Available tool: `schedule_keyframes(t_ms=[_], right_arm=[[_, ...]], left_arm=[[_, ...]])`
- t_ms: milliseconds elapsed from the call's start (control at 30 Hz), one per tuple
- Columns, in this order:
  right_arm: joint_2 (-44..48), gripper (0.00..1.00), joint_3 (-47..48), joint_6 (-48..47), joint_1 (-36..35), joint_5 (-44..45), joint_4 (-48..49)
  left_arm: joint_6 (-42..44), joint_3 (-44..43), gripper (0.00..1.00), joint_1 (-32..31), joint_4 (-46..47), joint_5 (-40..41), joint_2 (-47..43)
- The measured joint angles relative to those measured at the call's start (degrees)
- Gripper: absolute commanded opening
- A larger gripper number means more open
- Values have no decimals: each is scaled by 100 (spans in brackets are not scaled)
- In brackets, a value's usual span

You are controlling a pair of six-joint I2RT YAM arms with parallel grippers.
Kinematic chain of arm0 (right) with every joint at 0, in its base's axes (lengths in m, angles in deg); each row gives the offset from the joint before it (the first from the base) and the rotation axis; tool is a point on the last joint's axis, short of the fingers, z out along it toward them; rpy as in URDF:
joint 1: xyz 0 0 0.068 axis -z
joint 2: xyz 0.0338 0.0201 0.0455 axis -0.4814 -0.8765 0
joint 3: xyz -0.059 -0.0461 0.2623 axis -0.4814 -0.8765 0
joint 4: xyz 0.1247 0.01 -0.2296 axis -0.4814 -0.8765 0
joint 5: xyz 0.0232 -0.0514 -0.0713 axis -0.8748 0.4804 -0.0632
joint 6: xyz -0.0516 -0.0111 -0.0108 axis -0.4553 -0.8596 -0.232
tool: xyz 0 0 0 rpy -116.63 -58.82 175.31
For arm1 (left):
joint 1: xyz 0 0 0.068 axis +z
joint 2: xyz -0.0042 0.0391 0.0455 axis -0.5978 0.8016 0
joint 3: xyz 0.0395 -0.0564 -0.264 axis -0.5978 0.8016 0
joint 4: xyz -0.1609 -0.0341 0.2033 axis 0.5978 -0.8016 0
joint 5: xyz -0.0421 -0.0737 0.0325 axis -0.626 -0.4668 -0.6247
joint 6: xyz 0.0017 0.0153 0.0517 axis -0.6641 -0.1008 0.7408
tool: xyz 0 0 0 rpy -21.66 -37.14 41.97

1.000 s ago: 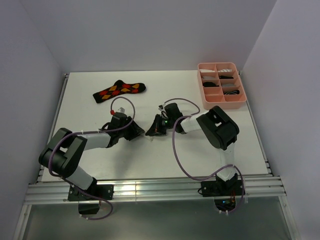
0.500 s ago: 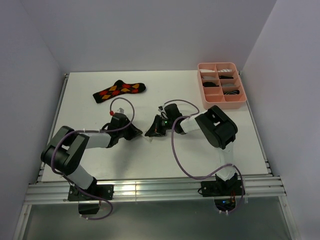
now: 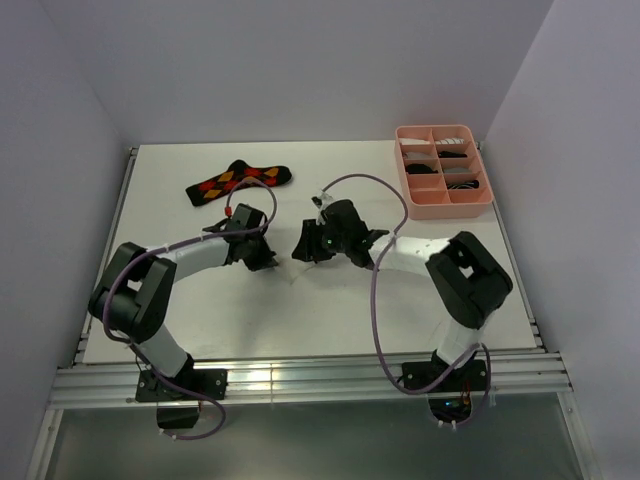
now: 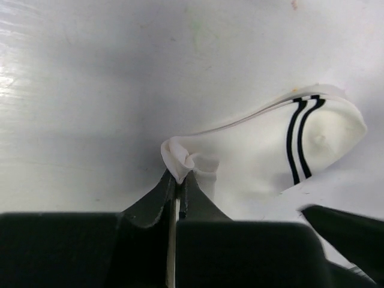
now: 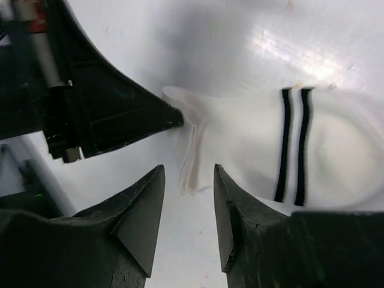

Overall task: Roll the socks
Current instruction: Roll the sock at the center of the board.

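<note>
White sock (image 4: 264,150) now pinched by L fingers (image 4: 153,201), R fingers (image 5: 141,210) newly apart, R elbow swung outward

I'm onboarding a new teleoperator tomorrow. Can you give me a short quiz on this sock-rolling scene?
1. True or false: the left gripper is shut on an edge of the white sock.
2. Fill in: the argyle sock lies on the table's far ___ side.
3. The right gripper is: A) open, beside the white sock; B) shut on the argyle sock; C) shut and empty.
Key: 1 true; 2 left; 3 A.
</note>
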Motion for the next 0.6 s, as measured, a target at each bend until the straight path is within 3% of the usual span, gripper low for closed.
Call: schedule_keyframes(t_ms=[200,600], right_arm=[[699,45,-146,-1069,-970,1637,26],[48,45,-262,-2400,-2253,3497,254]], left_arm=[[212,-485,0,0,-723,22,321],[546,-1169,0,15,-1401,-197,767]])
